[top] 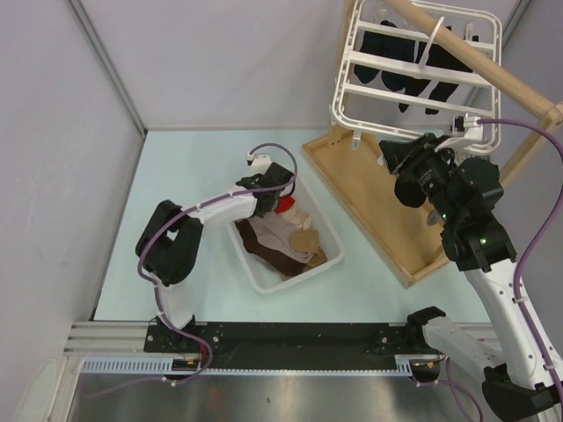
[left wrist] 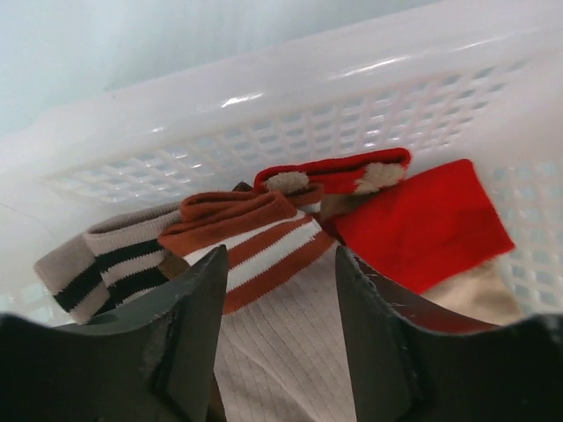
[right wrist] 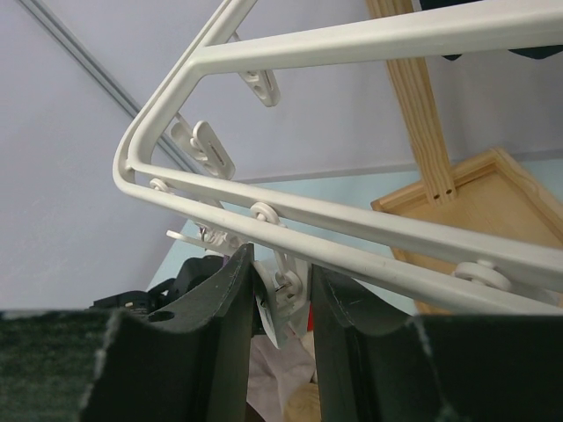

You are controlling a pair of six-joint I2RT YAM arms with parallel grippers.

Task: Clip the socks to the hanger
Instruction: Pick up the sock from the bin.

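My left fingers (left wrist: 189, 343) are matt black plastic. The socks (left wrist: 273, 352) are soft ribbed knit; the basket (left wrist: 264, 114), glossy white plastic. The hanger (right wrist: 369, 40) and its clip (right wrist: 286, 281) are smooth white plastic, slightly shiny; the rack (top: 378, 207) is bare pale wood.

Left hand (left wrist: 280, 264) low, right hand (right wrist: 281, 264) high.

Seen from above, the hanger (top: 413, 69) runs off the top edge, so its top is cut off. The left hand (left wrist: 280, 272) hides the lower parts of the socks (left wrist: 264, 242) in front of it. The right hand (right wrist: 282, 264) covers part of the clip (right wrist: 292, 280) it grips.
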